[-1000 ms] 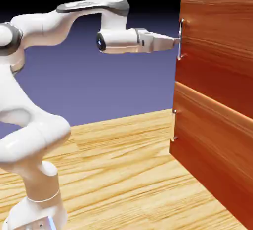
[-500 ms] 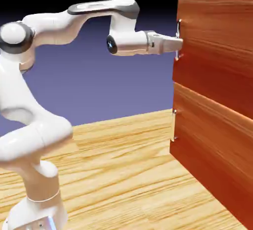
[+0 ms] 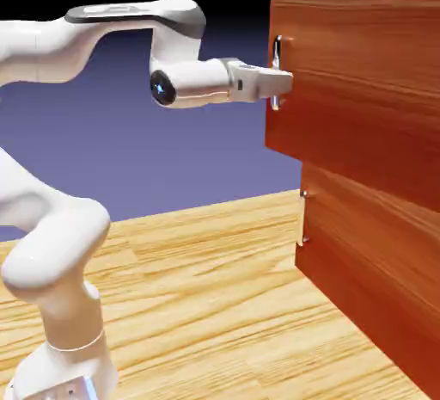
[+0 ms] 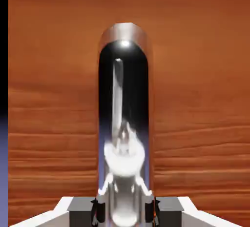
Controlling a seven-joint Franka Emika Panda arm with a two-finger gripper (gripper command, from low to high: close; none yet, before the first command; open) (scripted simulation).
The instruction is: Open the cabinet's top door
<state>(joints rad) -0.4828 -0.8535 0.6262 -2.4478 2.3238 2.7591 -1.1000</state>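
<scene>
Reddish-brown, being seen in wood grain across the upper front of the cabinet [image 3: 387,329]: the top door [image 3: 361,71]. Standing partly open at the exterior view's upper right, jutting farther toward the exterior view's left than the lower panel [image 3: 344,226] beneath. Carrying an upright silver handle [image 3: 277,48] near its free edge. Filling most of the hand view too, showing streaky grain on both sides of the glossy handle.

Closing on that handle with the gripper [image 4: 125,211]: keeping both fingertips in tight, gripping the bar between them at the bottom middle of the hand view. Reflecting pale, bright shapes and dark tones along the bar's polished face.

Reaching in from the exterior view's left with the white arm [image 3: 51,50], bending down at the wrist, then pointing nearly level toward the door. Showing a second slim silver handle [image 3: 302,218] on the lower panel, standing upright, well below the gripper. Spreading underneath in pale wood grain: the table [image 3: 198,304]. Glowing blue-violet behind everything: the backdrop [image 3: 189,157], darkening to black along the top.
</scene>
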